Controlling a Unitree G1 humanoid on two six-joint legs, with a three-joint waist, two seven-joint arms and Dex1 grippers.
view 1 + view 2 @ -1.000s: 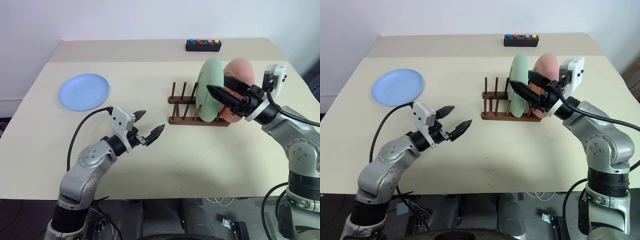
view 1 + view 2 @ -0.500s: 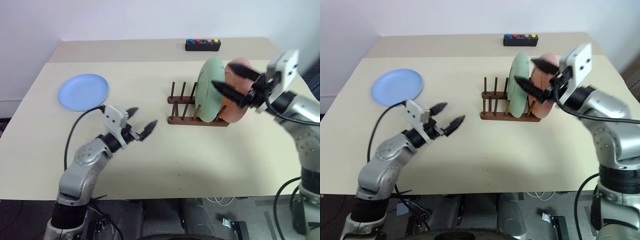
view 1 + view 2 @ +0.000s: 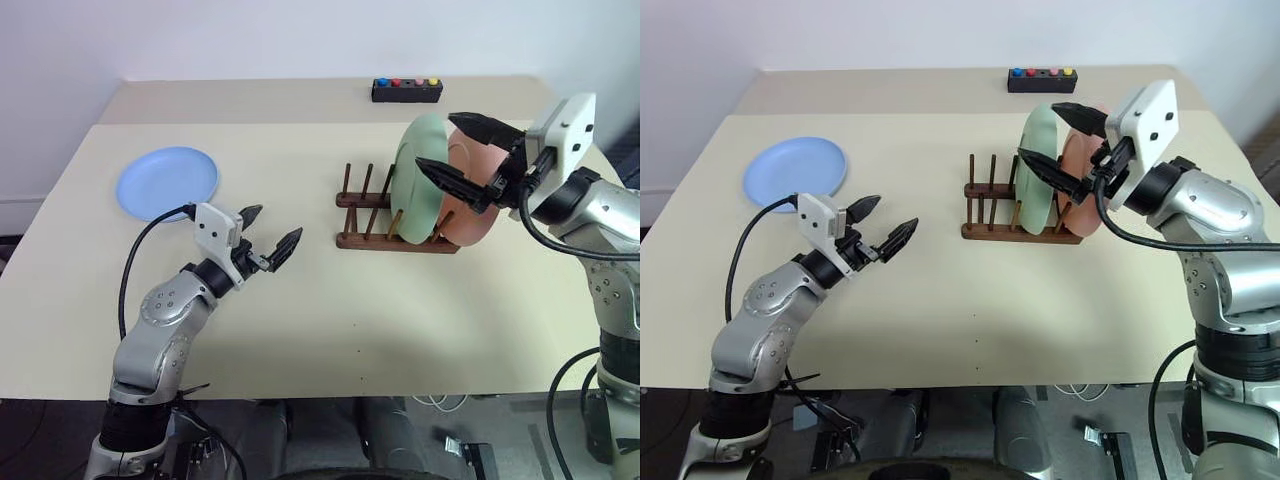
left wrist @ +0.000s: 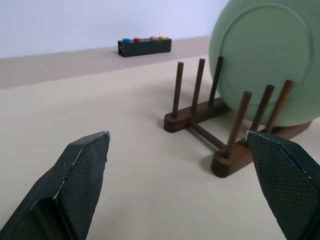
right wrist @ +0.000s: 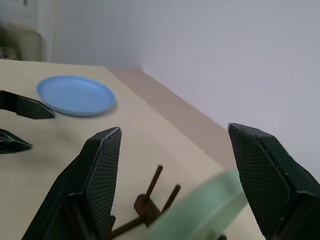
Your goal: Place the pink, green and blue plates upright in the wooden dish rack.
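On the beige worktop (image 3: pixel 330 330) stands the wooden dish rack (image 3: pixel 372 214), and two plates are already upright between its pegs at its right end: the green plate (image 3: pixel 417 180) and, just behind it on the right, the pink plate (image 3: pixel 474 200). The pegs on the left part of the rack are free. The blue plate (image 3: pixel 167 183) lies flat on the worktop, well apart from the rack, on the left side.

The right gripper (image 3: pixel 462 153) hangs in the air above the two standing plates; its jaws are open and hold nothing. The left gripper (image 3: pixel 268 232) is low over the worktop, between the blue plate and the rack, with its jaws wide open and empty, pointing toward the rack. A black box with coloured buttons (image 3: pixel 406 90) sits at the far edge.
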